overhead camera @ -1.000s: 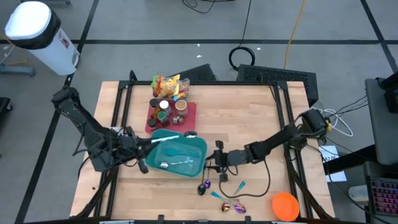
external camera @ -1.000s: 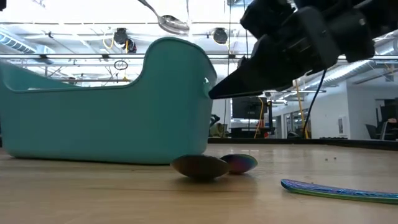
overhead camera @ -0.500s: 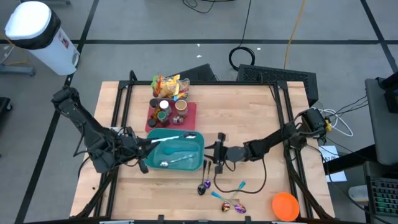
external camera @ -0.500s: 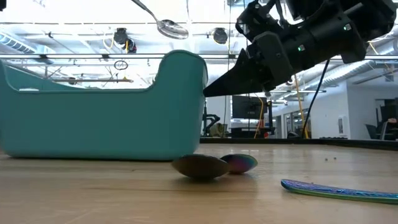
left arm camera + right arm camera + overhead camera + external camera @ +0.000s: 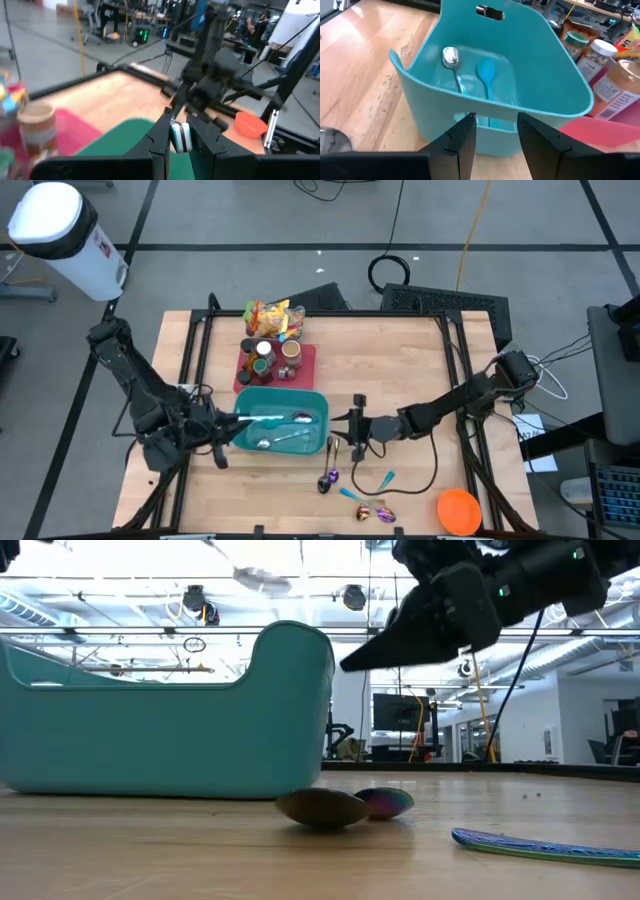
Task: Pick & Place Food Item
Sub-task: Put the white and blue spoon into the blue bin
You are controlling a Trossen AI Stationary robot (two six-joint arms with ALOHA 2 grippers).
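Observation:
A teal bin [image 5: 300,402] stands mid-table with a silver spoon [image 5: 451,56] and a teal spoon [image 5: 485,72] lying in it. My left gripper [image 5: 232,423] reaches in from the bin's left and is shut on another silver spoon [image 5: 285,418], held over the bin. My right gripper [image 5: 338,435] hovers just off the bin's right wall [image 5: 325,670]. Its fingers [image 5: 462,137] are open with nothing between them. Jars and snack packs [image 5: 270,315] sit on and behind a red tray [image 5: 303,365] at the far side. My left gripper pinches the spoon's handle [image 5: 180,139] between its two fingers. The fingers come about level from the table's left, and the spoon sticks out ahead of them. The spoon is lifted clear, its bowl [image 5: 301,417] above the bin's inside.
Several iridescent pieces of cutlery [image 5: 375,510] lie on the wood in front of the bin, one dark spoon [image 5: 320,808] close to its near wall. An orange bowl [image 5: 458,510] sits at the near right corner. A cable loops on the table below my right arm.
The bin has turned from skewed to square with the table, and its right wall has shifted a little leftward. My right gripper has then risen off that wall. My left gripper has carried the spoon a little toward the near edge, and its bowl now hangs over the bin's right half.

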